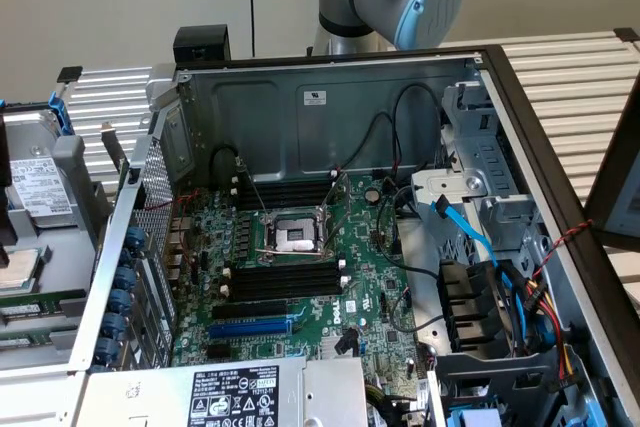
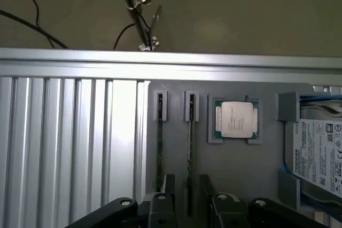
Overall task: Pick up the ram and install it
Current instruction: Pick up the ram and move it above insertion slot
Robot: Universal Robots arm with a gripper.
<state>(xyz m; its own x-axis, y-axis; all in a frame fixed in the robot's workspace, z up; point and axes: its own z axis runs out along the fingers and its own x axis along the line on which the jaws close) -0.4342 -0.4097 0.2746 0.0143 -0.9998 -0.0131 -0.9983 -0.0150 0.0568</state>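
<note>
Two ram sticks stand on edge in a grey holder tray (image 2: pixel 176 132); in the wrist view they appear as thin dark-green lines, one (image 2: pixel 160 148) beside the other (image 2: pixel 189 153). My gripper (image 2: pixel 188 198) hangs above the tray, open, with its black fingers (image 2: pixel 169 185) on either side of the second stick and not touching it. In the exterior view the sticks appear as green strips (image 1: pixel 38 300) at the left edge, outside the computer case. The motherboard (image 1: pixel 380 277) lies in the open case, its black ram slots (image 1: pixel 282 277) bare.
A processor (image 2: pixel 236 119) and a hard drive (image 2: pixel 320 156) sit in the same tray beside the sticks. A ribbed aluminium table (image 2: pixel 64 142) surrounds it. Inside the case are the CPU socket (image 1: pixel 297 237), a blue slot (image 1: pixel 250 327), loose cables (image 1: pixel 470 232) and the drive cage (image 1: pixel 480 317).
</note>
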